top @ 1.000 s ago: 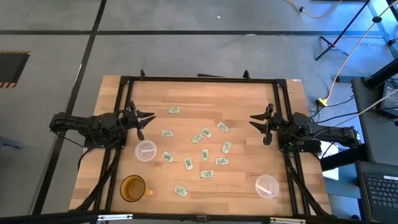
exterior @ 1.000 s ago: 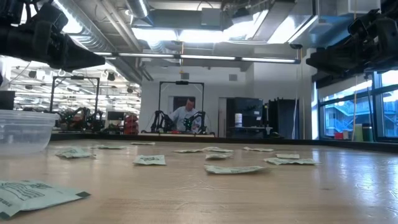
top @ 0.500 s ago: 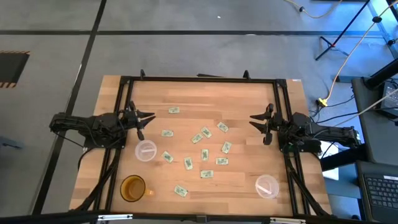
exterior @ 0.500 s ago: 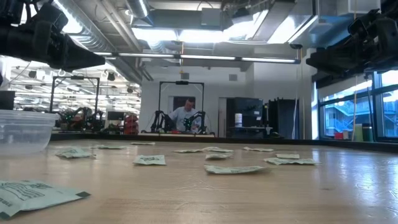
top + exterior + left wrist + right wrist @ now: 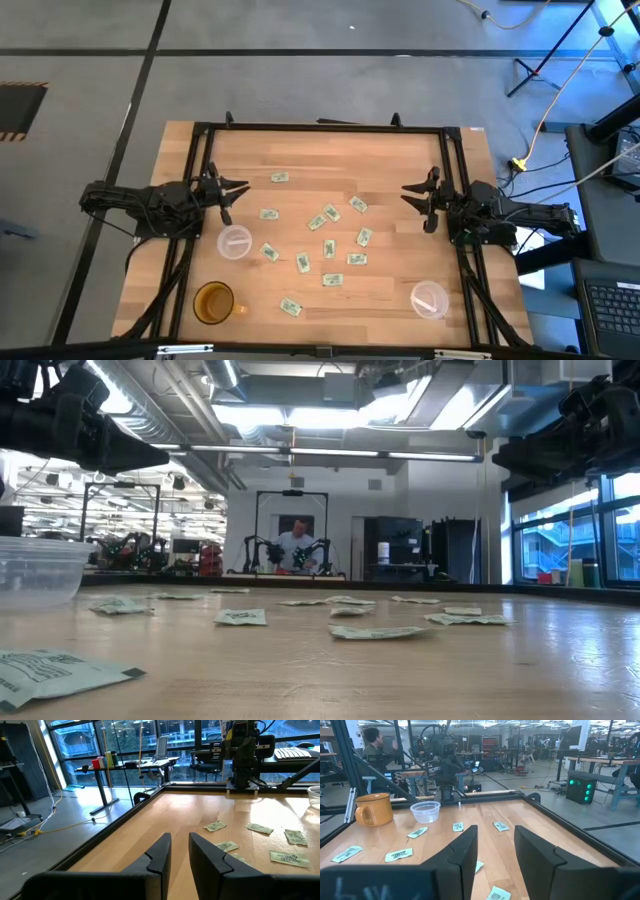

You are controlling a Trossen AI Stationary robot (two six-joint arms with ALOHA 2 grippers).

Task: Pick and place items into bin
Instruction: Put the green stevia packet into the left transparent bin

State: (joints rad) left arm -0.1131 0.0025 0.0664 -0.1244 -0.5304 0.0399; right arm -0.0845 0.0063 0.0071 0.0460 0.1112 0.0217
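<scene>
About a dozen pale green and white packets point(image 5: 328, 248) lie flat, scattered over the middle of the wooden table; they also show as packets point(image 5: 240, 617), packets point(image 5: 215, 826) and packets point(image 5: 458, 827). My left gripper point(image 5: 238, 196) hovers open near the table's left edge, above the wood and left of the packets; its own view shows the left gripper point(image 5: 180, 847) with a narrow gap. My right gripper point(image 5: 412, 198) hovers open near the right edge, seen too as the right gripper point(image 5: 495, 847). Neither touches anything.
A clear round cup point(image 5: 235, 242) stands near the left gripper, another clear cup point(image 5: 429, 299) at the near right corner, and an orange mug point(image 5: 213, 301) at the near left. A black frame point(image 5: 320, 127) rims the table. A person point(image 5: 296, 542) is in the room beyond.
</scene>
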